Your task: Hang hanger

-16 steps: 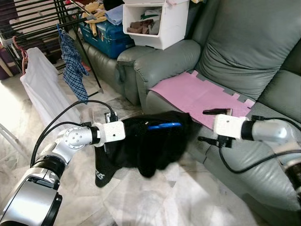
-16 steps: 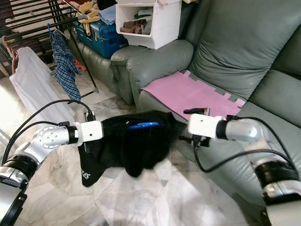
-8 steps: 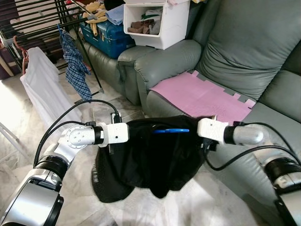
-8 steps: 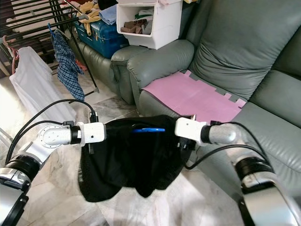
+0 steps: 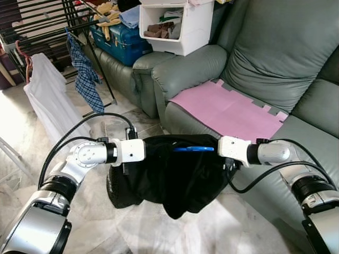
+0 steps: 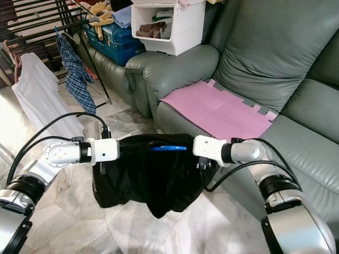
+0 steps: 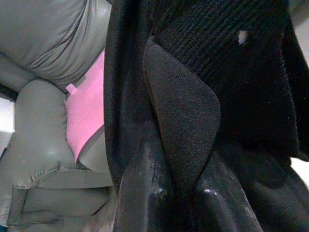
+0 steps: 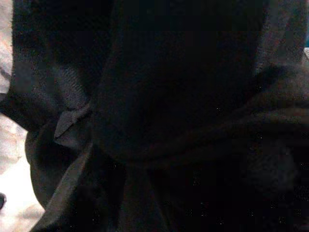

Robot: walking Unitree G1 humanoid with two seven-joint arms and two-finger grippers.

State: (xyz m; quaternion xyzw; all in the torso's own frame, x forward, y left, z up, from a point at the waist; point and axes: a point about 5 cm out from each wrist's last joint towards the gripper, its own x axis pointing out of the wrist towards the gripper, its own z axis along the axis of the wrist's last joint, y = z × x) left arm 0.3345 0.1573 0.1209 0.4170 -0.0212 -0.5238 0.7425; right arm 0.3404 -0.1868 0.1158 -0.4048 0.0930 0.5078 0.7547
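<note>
A garment (image 5: 175,172) hangs between the left gripper (image 5: 139,150) and right gripper (image 5: 221,146), a hanger (image 5: 193,149) atop it. Behind both sits a sofa (image 5: 275,58); a drying rack (image 5: 47,26) stands beyond the left gripper.

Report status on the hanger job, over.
Left pincer shut on black garment. Right pincer buried in its far side. Blue hanger inside, held off floor. Drying rack ahead-left.

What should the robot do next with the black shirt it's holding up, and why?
Probably turn toward the drying rack. Both grippers, left and right, hold the black shirt stretched between them with the blue hanger at its top, off the floor, so carrying it to the rack seems next.
</note>
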